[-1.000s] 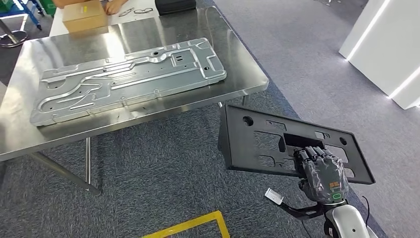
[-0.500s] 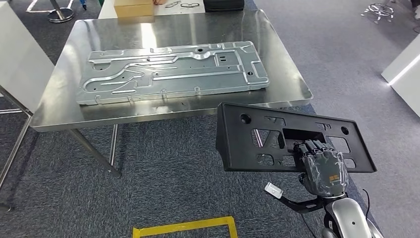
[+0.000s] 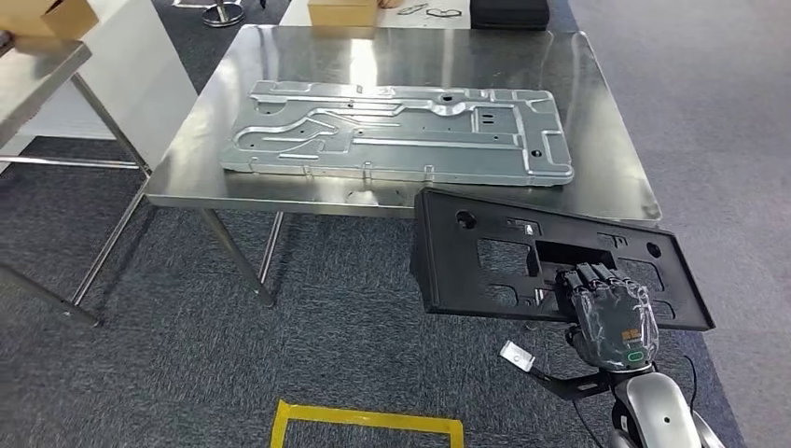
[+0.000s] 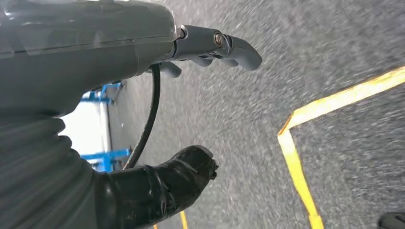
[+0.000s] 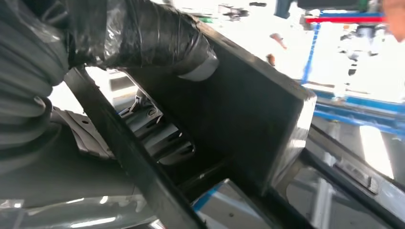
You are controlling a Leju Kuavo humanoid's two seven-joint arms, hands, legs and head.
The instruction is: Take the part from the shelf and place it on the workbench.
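Right hand [image 3: 611, 322] grips the black panel [image 3: 550, 271] through its central slot, at 5 o'clock in the head view, held off the floor just short of the steel table [image 3: 597, 121]. At 12 o'clock a grey metal plate [image 3: 396, 131] covers mid-table. Step in hand: carrying. Next, the panel probably needs lifting over the near edge onto bare steel. Left hand [image 4: 157, 138] hangs empty, fingers apart.

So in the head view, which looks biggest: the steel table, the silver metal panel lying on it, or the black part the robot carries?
1. Steel table
2. Silver metal panel
3. Black part, gripped by the right hand; it is nearer the camera, so its true size against the panel is unsure.
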